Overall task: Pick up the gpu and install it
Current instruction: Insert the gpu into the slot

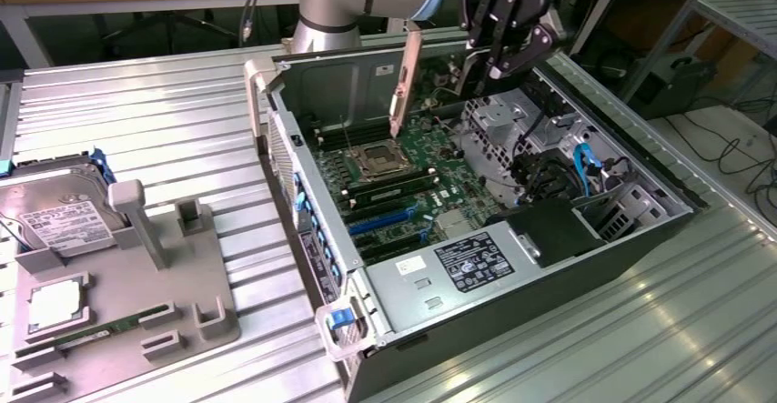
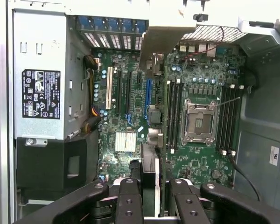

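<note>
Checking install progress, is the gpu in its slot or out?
Out. The end effector holds the gpu edge-down above the motherboard, not seated.

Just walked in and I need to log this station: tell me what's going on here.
The robot arm's gripper is clamped on the gpu and holds it on edge above the open computer case, over the motherboard. The card's pale metal bracket hangs clear of the board, so the card looks not yet seated in a slot. On the exterior view's left, a hard drive sits in a gray fixture.
</note>
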Robot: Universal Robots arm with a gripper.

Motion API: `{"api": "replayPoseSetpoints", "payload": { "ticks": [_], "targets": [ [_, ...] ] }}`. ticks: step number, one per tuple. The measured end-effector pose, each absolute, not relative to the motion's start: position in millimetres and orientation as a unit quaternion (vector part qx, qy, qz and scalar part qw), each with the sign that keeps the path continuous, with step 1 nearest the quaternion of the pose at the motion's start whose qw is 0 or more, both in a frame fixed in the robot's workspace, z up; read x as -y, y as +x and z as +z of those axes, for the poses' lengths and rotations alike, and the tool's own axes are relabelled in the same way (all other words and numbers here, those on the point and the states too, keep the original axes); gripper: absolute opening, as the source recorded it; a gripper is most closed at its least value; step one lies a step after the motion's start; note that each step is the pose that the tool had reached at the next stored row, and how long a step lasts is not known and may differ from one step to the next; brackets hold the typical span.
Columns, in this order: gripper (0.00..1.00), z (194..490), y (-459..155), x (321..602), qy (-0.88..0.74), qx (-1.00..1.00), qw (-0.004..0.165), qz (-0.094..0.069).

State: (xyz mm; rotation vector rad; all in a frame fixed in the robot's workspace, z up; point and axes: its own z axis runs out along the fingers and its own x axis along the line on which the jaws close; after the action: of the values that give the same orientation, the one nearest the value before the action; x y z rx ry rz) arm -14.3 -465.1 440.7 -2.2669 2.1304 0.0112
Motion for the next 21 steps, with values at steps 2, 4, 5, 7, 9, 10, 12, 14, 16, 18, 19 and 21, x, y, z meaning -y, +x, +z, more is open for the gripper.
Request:
{"api": "replayPoseSetpoints", "payload": {
  "ticks": [2,4,5,7,9,10,12,14,16,18,19,21],
  "targets": [
    [0.28,439.5,-14.3,465.1,-0.729,-0.685,0.016,0.003],
    [0.28,438.5,-14.3,465.1,-0.729,-0.685,0.016,0.003],
    [0.28,438.0,-14.3,465.1,-0.729,-0.685,0.016,0.003],
    [0.28,437.0,-14.3,465.1,-0.729,-0.685,0.016,0.003],
    [0.28,436.0,-14.3,465.1,-0.729,-0.685,0.016,0.003],
    [0.28,435.5,-14.3,465.1,-0.729,-0.685,0.016,0.003],
    [0.28,434.4,-14.3,465.1,-0.729,-0.685,0.016,0.003],
    [0.28,433.4,-14.3,465.1,-0.729,-0.685,0.016,0.003],
    [0.28,432.4,-14.3,465.1,-0.729,-0.685,0.016,0.003],
    [0.28,431.4,-14.3,465.1,-0.729,-0.685,0.016,0.003],
    [0.28,430.9,-14.3,465.1,-0.729,-0.685,0.016,0.002],
    [0.28,429.9,-14.3,465.1,-0.729,-0.685,0.017,0.002]
  ]
}}
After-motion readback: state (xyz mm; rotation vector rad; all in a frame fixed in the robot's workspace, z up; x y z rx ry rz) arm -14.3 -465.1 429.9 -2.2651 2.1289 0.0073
